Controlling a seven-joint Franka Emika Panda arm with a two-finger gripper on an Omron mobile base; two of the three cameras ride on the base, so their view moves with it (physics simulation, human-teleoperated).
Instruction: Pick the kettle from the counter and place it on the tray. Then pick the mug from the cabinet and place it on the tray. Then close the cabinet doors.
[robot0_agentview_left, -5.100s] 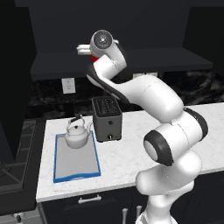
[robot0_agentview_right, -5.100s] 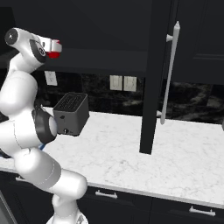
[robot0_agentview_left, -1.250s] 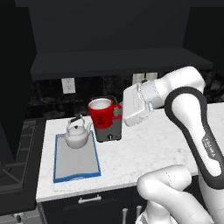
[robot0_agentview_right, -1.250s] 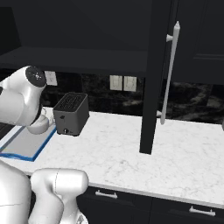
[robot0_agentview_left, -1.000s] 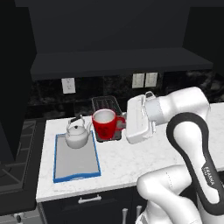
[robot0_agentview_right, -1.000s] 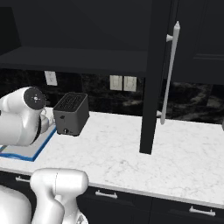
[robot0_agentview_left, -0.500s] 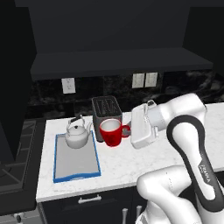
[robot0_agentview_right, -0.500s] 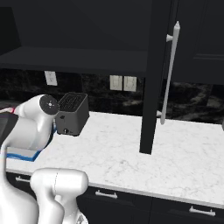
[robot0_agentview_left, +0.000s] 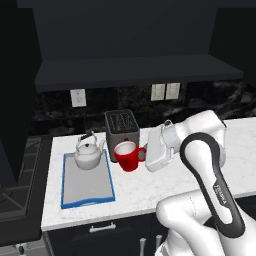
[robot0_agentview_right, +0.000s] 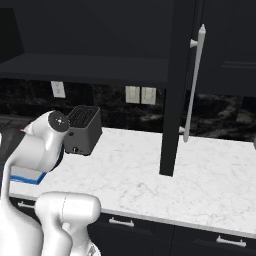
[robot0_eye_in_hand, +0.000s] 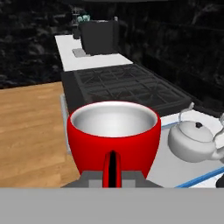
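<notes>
The red mug (robot0_agentview_left: 127, 156) hangs upright just right of the tray (robot0_agentview_left: 87, 201), in front of the toaster, low over the white counter (robot0_agentview_left: 200, 175). My gripper (robot0_agentview_left: 145, 154) reaches in from the right, shut on the mug's handle (robot0_eye_in_hand: 112, 168). In the hand view the mug (robot0_eye_in_hand: 113, 131) is close up with its white inside showing. The silvery kettle (robot0_agentview_left: 89, 154) stands on the tray's far end, and beyond the mug in the hand view as the kettle (robot0_eye_in_hand: 194, 141). The cabinet (robot0_agentview_left: 140, 65) above is open, its shelf dark. One cabinet door (robot0_agentview_right: 170, 90) stands swung out with its silver handle (robot0_agentview_right: 194, 82).
A dark grey toaster (robot0_agentview_left: 122, 127) stands against the backsplash right behind the mug, also seen as the toaster (robot0_agentview_right: 81, 129). A black stove (robot0_eye_in_hand: 127, 89) lies left of the counter. Wall outlets (robot0_agentview_left: 166, 91) sit on the backsplash. Bare counter (robot0_agentview_right: 150, 175) stretches to the right.
The arm has brought the mug down from the cabinet shelf. In the last second it sank only slightly, low over the counter beside the tray.
</notes>
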